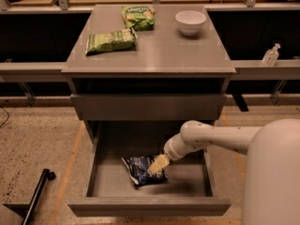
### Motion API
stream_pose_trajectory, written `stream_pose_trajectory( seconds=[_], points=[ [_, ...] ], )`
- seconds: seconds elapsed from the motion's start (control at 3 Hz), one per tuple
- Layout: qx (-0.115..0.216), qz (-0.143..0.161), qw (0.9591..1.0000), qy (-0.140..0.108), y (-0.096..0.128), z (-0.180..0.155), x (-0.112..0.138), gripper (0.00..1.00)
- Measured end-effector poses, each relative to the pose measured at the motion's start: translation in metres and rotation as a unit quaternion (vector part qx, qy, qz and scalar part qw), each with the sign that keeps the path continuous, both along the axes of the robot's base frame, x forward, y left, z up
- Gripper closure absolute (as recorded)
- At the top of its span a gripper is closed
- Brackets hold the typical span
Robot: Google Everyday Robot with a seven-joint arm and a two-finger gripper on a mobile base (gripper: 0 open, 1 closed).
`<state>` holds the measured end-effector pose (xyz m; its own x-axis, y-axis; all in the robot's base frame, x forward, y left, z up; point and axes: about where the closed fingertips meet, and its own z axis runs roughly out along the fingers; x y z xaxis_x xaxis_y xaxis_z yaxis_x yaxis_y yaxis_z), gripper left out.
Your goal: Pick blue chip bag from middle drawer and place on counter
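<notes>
The blue chip bag (140, 168) lies crinkled on the floor of the open middle drawer (149, 205), left of centre. My gripper (157, 165) reaches down into the drawer from the right and sits on the bag's right side, touching it. The white arm (211, 137) stretches in from the right edge. The counter (154, 50) is the grey top of the cabinet, above the drawer.
Two light-green snack bags (110, 41) (138, 17) and a white bowl (190, 21) stand on the counter. A shut grey drawer front (148, 107) sits above the open one. A clear bottle (271, 55) stands on the ledge at right. A black pole (37, 196) lies on the floor at left.
</notes>
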<state>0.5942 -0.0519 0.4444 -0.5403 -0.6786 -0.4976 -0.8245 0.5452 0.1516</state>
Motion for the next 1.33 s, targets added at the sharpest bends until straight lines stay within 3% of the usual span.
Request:
stream_pose_trajectory(
  seconds=[0.67,1.0,1.33],
  points=[
    [0.028,-0.001,0.9984,0.049,0.023,-0.062,0.009,0.00],
    [0.040,0.011,0.9971,0.064,0.042,-0.078,0.002,0.17],
    [0.046,0.020,0.9966,0.066,0.055,-0.080,-0.005,0.42]
  ],
)
